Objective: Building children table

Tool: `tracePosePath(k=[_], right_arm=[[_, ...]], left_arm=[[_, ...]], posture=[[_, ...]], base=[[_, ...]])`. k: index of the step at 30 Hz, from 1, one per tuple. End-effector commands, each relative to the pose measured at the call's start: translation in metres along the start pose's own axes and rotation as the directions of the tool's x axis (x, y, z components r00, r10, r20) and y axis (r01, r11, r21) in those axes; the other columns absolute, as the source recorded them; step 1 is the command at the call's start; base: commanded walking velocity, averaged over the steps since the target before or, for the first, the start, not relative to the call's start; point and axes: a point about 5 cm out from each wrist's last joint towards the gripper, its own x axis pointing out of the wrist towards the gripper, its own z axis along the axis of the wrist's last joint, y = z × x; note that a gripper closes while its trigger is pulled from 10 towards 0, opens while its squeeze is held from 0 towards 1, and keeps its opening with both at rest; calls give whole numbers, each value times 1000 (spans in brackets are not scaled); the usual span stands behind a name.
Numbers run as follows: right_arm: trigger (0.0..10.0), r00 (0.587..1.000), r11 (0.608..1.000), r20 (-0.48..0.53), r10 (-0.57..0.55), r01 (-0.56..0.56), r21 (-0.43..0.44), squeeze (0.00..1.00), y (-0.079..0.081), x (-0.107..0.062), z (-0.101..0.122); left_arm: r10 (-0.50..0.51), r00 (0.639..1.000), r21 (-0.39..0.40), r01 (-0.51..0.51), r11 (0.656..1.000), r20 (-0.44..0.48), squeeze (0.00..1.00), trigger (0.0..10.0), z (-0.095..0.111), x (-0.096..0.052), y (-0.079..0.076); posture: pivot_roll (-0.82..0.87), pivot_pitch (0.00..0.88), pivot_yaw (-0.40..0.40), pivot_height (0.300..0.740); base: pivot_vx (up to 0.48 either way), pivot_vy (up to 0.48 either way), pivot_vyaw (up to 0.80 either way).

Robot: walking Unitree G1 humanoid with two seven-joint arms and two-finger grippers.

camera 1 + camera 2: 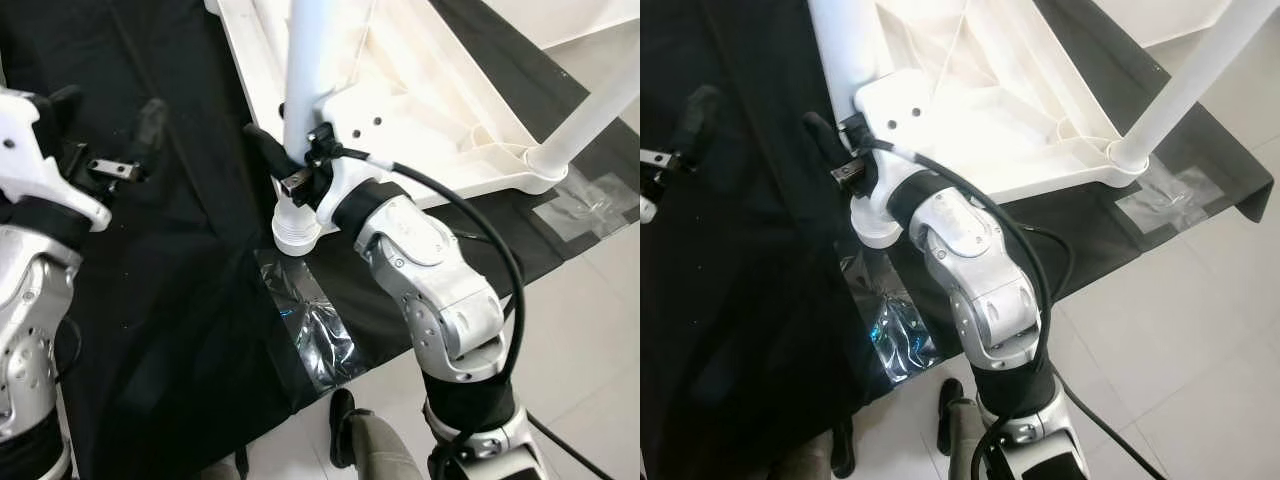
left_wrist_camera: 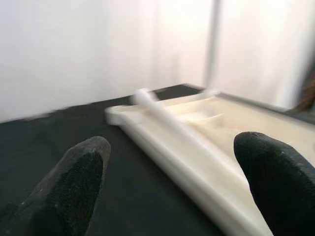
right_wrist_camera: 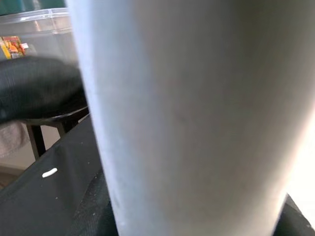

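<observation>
Nearest the camera, a crinkled strip of clear glossy tape (image 1: pixel 310 325) is lying across the edge of the matte black cloth (image 1: pixel 170 300) over pale floor tiles (image 1: pixel 590 320). Right gripper (image 1: pixel 290 165) is clamping the white table leg (image 1: pixel 305 90), a smooth plastic tube with its lower end (image 1: pixel 296 232) seated in the tabletop's near corner socket; black fingers are wrapping its sides, and in the right wrist view the tube (image 3: pixel 187 118) is sitting hard against a finger (image 3: pixel 39 93). Left gripper (image 1: pixel 110 150) is hovering over bare cloth, fingers spread wide, holding nothing; its rubbery textured fingertips (image 2: pixel 74 182) are framing the tabletop. Farther out, the white moulded tabletop (image 1: pixel 440 110) is lying upside down on the cloth, ribbed underside up, shallow recesses inside the rim. A second round leg (image 1: pixel 590 115) is standing in the far corner socket, angling up.
</observation>
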Motion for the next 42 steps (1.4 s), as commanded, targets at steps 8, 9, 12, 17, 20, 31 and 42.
tracePosePath(k=[8, 9, 12, 17, 20, 31, 42], right_arm=[[10000, 944, 992, -325, -61, 94, 89, 0, -8, -2, -66], [10000, 944, 991, -325, -62, 95, 89, 0, -7, -1, -66], [10000, 950, 993, -307, -51, 81, 85, 0, -5, 7, -64], [10000, 955, 994, -293, -42, 68, 81, 0, -4, 13, -62], [10000, 960, 996, -279, -30, 53, 77, 0, -4, 18, -60], [10000, 971, 998, -241, 6, 8, 54, 0, -4, 27, -52], [10000, 975, 999, -219, 31, -23, 37, 0, -4, 30, -50]], left_arm=[[-409, 910, -142, 415, 899, 74, 0, 10000, 28, 28, -28], [-420, 904, -149, 427, 892, 72, 0, 10000, 28, 29, -28], [-601, 792, -204, 609, 766, 111, 0, 10000, 38, 40, -49], [-682, 722, -219, 689, 691, 118, 0, 10000, 41, 48, -65], [-736, 666, -216, 741, 636, 119, 0, 10000, 42, 56, -73], [-769, 639, -176, 759, 627, 21, 0, 10000, 42, 87, -84], [-779, 623, -279, 738, 614, -70, 0, 0, 31, 103, -81]], posture=[[55, 277, -38, 740], [55, 277, -38, 740], [69, 250, -36, 740], [71, 238, -37, 740], [77, 215, -36, 740], [71, 184, -21, 740], [73, 172, -9, 740]], base=[[0, 0, 0], [0, 0, 0], [0, 0, 0], [0, 0, 0], [0, 0, 0], [0, 0, 0], [0, 0, 0]])
